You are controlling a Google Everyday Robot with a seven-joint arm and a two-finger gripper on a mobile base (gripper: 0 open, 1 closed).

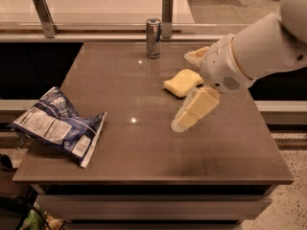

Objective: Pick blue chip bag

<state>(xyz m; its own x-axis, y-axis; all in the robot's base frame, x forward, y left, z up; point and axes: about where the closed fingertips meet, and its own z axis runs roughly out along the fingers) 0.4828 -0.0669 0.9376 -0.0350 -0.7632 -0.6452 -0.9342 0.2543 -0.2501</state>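
Note:
The blue chip bag (60, 126) is crumpled dark-blue foil with white text panels. It lies at the table's left edge and partly overhangs it. My gripper (183, 91) hangs over the middle-right of the table, well to the right of the bag and apart from it. It is open and empty. One cream finger (194, 110) points down and to the left, and the other finger (195, 56) shows behind the white arm (254, 51).
A yellow wavy sponge (180, 83) lies just behind the lower finger. A tall silver can (153, 37) stands at the back centre of the brown table (144, 147). A glass rail with metal posts (43, 16) runs behind the table. The floor drops away on the right.

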